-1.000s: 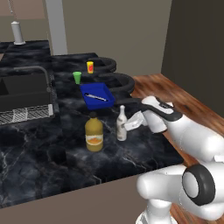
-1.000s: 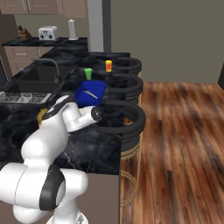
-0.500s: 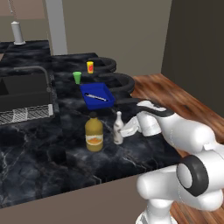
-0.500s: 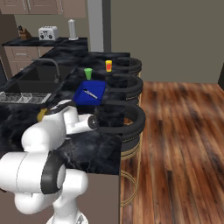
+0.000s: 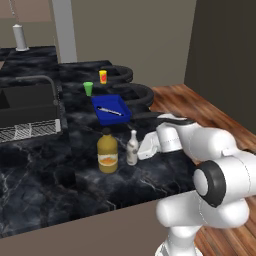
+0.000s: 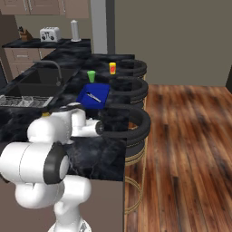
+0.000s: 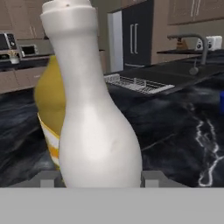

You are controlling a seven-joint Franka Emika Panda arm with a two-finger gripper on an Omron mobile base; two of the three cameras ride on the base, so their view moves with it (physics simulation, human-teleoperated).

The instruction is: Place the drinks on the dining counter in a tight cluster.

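The slim white narrow-necked bottle [image 5: 132, 148] stands upright on the black white-veined marble tabletop [image 5: 45, 175], just beside the squat yellow-orange juice jug with dark cap [image 5: 107, 152], which is also upright. The hand [image 5: 140, 151] is at the white bottle's lower body, its fingers [image 7: 151, 177] pinching the bottle from either side, as the hand view shows. Farther back lie a blue tray [image 5: 111, 109], a small green cup [image 5: 88, 88] and a small yellow cup [image 5: 103, 76].
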